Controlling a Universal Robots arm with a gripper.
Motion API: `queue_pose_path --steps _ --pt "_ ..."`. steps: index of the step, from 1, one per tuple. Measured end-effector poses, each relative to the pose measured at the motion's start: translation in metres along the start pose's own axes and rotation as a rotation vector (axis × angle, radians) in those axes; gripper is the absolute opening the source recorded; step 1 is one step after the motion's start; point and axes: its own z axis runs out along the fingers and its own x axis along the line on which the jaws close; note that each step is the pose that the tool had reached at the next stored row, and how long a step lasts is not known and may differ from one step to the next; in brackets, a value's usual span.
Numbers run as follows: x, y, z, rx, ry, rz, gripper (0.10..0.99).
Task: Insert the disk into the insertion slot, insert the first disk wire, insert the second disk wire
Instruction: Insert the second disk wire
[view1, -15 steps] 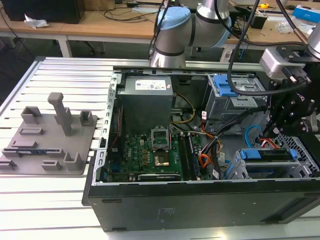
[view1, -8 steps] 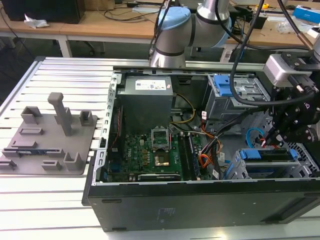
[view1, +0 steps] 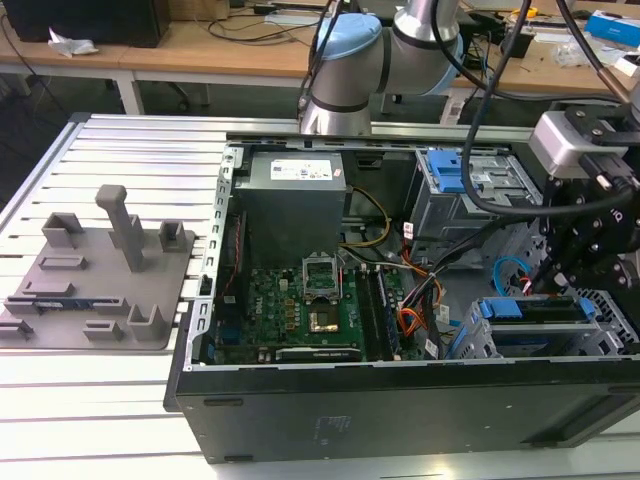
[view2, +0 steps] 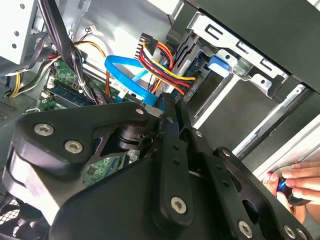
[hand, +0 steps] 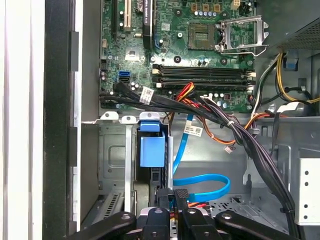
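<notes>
As things stand, step in hand: wiring, by my reading, most likely the second disk wire (hand: 205, 180).
Disk (view1: 530, 308): lying in the insertion slot (view1: 610, 310) at the exterior view's right, its blue carrier showing; it looks seated.
Hand (hand: 173, 210): low inside the computer case (view1: 400, 400), just beside the disk's end; it is nearly closed, but I cannot tell whether it is gripping.
Second disk wire: curls in a light-blue loop, and its dark plug end sits right at the hand's tip in the first wrist view.
First disk wire (view2: 162, 62): the red, orange and black bundle arcs from a black plug down toward the disk; whether it is plugged in is hidden.
Motherboard (hand: 200, 55): well apart from the hand.
Next move calls for: the plug square to its socket, a straight push, and the bundle kept clear.
Risk: a tilted plug jamming or snagging the nearby wires.
</notes>
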Motion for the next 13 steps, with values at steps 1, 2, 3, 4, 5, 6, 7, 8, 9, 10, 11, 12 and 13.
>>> queue_pose_path --steps 1,2,3,4,5,6,7,8,9,10,11,12,13 --pt "0.0005 0.0000 -0.0001 0.000 0.0001 0.000 0.161" --pt "0.0012 -0.0003 -0.0001 0.000 0.0001 0.000 0.161" --pt "0.0017 -0.0009 0.0001 0.000 0.0000 0.000 0.161" --pt "0.0023 -0.0012 0.0002 0.000 0.0001 0.000 0.161" --pt "0.0027 -0.0013 0.0003 0.000 0.0000 0.000 0.161" --pt "0.0030 -0.0013 0.0007 0.000 -0.0003 0.000 0.161" --pt "0.0032 -0.0014 0.0007 0.000 -0.0001 0.000 0.161" --pt "0.0037 -0.0014 0.0011 0.000 -0.0001 0.000 0.161" --pt "0.0038 -0.0014 0.0012 0.000 0.0000 0.000 0.161" --pt "0.0040 -0.0014 0.0012 0.000 0.0001 0.000 0.161" --pt "0.0042 -0.0014 0.0013 0.000 0.0001 0.000 0.161" --pt "0.0043 -0.0014 0.0012 0.000 0.0001 0.000 0.161" --pt "0.0043 -0.0014 0.0013 0.000 0.0000 0.000 0.161"
